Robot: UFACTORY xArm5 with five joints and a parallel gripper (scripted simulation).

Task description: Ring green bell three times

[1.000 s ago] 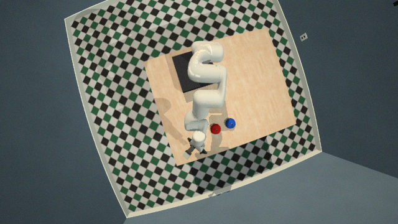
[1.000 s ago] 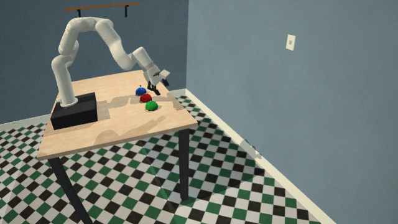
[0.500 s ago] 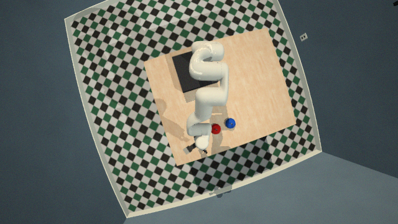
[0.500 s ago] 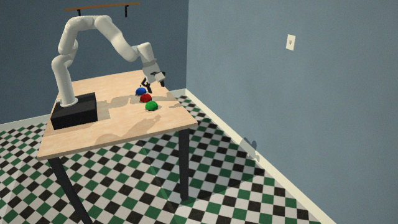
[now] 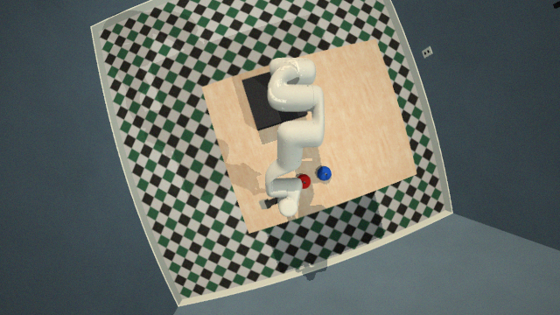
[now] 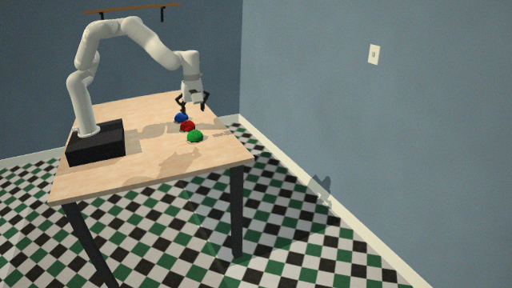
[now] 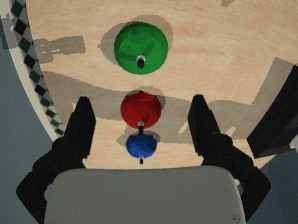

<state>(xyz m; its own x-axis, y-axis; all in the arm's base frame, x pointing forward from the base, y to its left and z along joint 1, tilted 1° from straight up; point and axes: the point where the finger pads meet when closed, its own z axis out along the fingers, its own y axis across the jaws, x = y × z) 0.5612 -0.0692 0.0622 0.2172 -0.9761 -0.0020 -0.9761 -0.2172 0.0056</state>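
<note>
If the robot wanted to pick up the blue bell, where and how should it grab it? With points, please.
Probably by the sides of the dome of the blue bell (image 5: 324,173) (image 6: 181,118) (image 7: 141,145), coming from straight above: it is round and sits low, the red bell (image 5: 304,181) (image 6: 187,126) (image 7: 141,110) is close on one side, and a small button tops it.
</note>
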